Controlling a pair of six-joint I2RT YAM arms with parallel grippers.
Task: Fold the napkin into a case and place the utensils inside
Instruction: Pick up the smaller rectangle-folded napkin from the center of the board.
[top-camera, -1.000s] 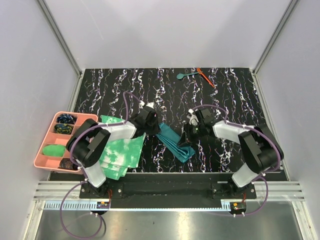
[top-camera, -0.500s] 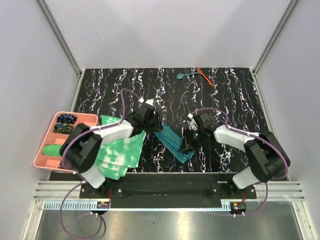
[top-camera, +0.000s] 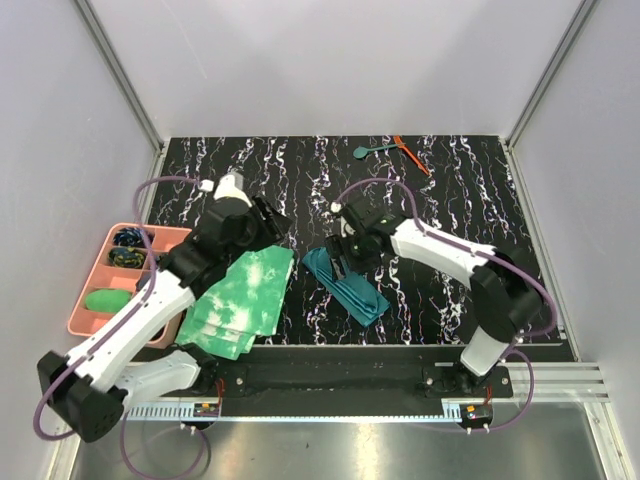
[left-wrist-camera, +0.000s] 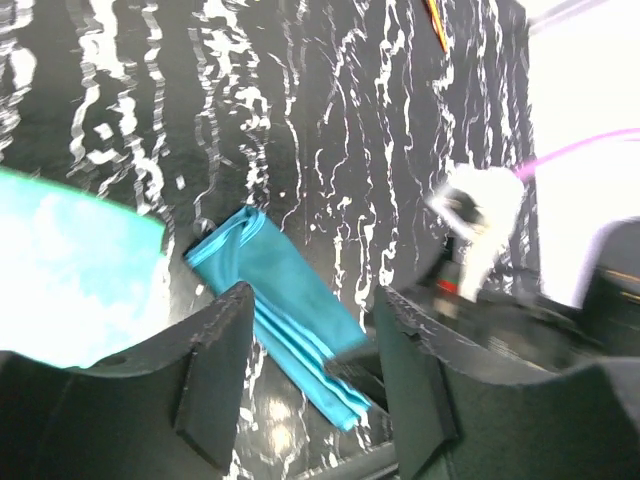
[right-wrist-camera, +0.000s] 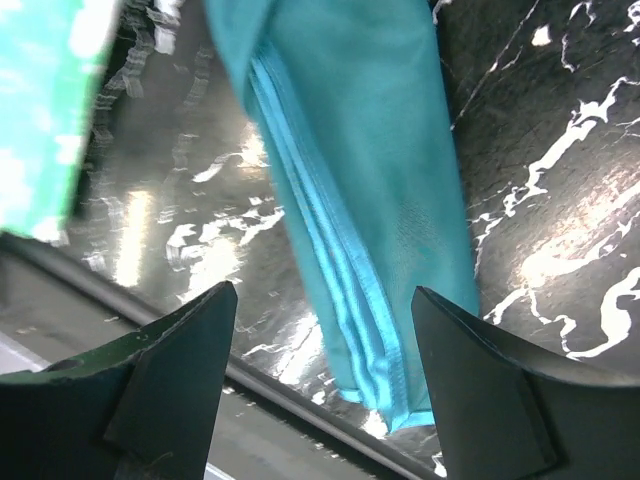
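**A:** Where is the dark teal cloth napkin (top-camera: 350, 290) lying?

**B:** It is lying flat on the black, white-veined bench (top-camera: 470, 220). It is folded into a slim, long strip that is running slantwise, with its layered edges showing along one long side.

**A:** And the utensils?

**B:** The small teal plastic spoon (top-camera: 368, 151) and the thin orange-red plastic stick (top-camera: 411, 154) are lying well beyond the napkin's far end. They are close beside each other, though I cannot tell whether they are touching.

**A:** What is the right gripper doing?

**B:** The right gripper (right-wrist-camera: 325, 292) is hovering over the napkin's far end. Its jaws are standing wide apart and are pinching nothing.

**A:** And the left one?

**B:** The left gripper (left-wrist-camera: 315, 298) is hanging off to the napkin's left. Its jaws are spread as well and are gripping nothing. Its camera is looking across at the strip.

**A:** Is anything else lying near the napkin?

**B:** A stack of light green-and-white tie-dye cloths (top-camera: 245, 300) is lying just left of the napkin, with a sliver of bare bench showing between them. Farther left of the napkin, past those cloths, a pink plastic compartment tray (top-camera: 140, 228) is sitting with small dark items and a green one in its sections.
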